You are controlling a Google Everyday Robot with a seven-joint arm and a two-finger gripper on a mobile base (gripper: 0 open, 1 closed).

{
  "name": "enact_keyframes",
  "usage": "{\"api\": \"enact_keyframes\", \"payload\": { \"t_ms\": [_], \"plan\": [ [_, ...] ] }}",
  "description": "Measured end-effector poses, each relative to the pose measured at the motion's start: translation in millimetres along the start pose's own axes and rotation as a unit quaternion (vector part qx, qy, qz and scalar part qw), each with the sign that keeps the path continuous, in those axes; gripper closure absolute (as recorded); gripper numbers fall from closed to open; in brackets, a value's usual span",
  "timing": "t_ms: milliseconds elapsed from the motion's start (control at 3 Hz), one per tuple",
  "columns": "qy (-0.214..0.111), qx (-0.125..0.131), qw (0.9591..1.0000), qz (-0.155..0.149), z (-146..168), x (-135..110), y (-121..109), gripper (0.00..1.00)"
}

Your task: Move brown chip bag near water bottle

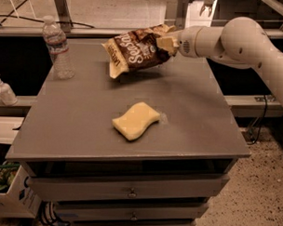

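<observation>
Off left, a pump dispenser (3,89) is sitting on a lower ledge; the water bottle (57,49) is standing upright at the back-left corner of the table (80,131); the brown chip bag (134,54) is hanging tilted above the back of the top, apart from the bottle, held up, I'd judge, so it travels without dragging; a yellow sponge (135,120) is lying nearer the front, blocking nothing; the gripper (166,42) is reaching in from the right, fingers clamped on the bag's right edge.

dim warm light; bag (134,52) in fingers (166,42) shadows the table's (81,112) rear.
</observation>
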State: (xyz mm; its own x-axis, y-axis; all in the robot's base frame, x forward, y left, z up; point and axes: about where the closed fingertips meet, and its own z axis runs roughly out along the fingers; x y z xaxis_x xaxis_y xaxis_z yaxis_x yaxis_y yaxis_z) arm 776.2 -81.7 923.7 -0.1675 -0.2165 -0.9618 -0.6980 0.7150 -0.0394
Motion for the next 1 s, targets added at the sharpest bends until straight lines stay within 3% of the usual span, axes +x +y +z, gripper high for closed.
{"api": "enact_keyframes", "payload": {
  "t_ms": [1000],
  "plan": [
    [0.008, 0.031, 0.9995, 0.000, 44, -9, 56, 1.00]
  ]
}}
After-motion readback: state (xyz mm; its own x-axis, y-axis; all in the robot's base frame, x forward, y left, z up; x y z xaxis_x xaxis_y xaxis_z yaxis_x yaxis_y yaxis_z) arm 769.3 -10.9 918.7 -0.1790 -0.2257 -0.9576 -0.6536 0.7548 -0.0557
